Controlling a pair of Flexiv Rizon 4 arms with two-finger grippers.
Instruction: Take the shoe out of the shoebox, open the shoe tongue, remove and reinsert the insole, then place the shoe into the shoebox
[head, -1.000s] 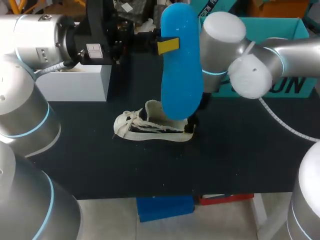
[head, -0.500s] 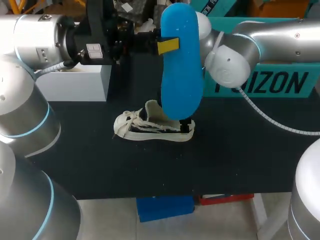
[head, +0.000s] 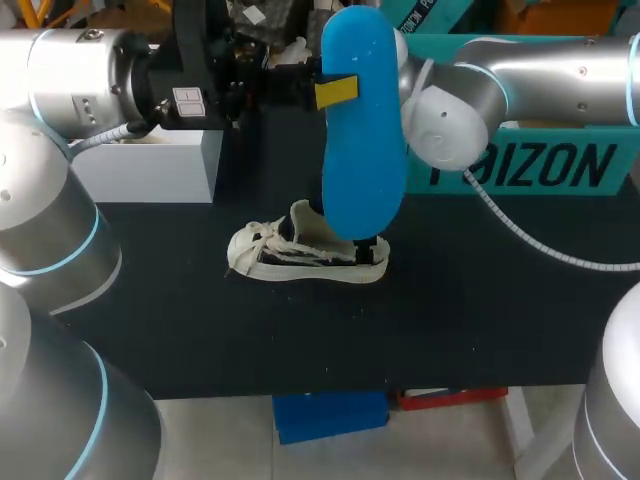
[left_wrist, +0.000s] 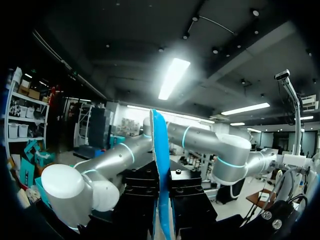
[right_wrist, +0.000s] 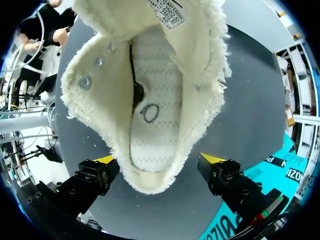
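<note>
Shoe (head: 305, 255) stands on its sole near the middle of the table (head: 480, 320), toe toward the left edge and heel toward the right. In the right wrist view we look straight down into its mouth: the tongue is folded forward and the stitched inner floor is bare, so the insole is out.

Our right gripper (right_wrist: 159, 159) hangs just above the heel with its fingers spread, one yellow tip on each side of the collar. We see no grasp; we judge it waits there to steady the shoe.

Our left gripper (head: 336, 90) is clenched on the blue insole (head: 362, 150) and holds it upright, high over the shoe. This probably keeps it away from the opening until it goes back in, which we think is the next step.

The teal shoebox (head: 560, 170) sits at the far right corner of the table, well apart from the shoe. A white box (head: 150, 165) is at the far left.
</note>
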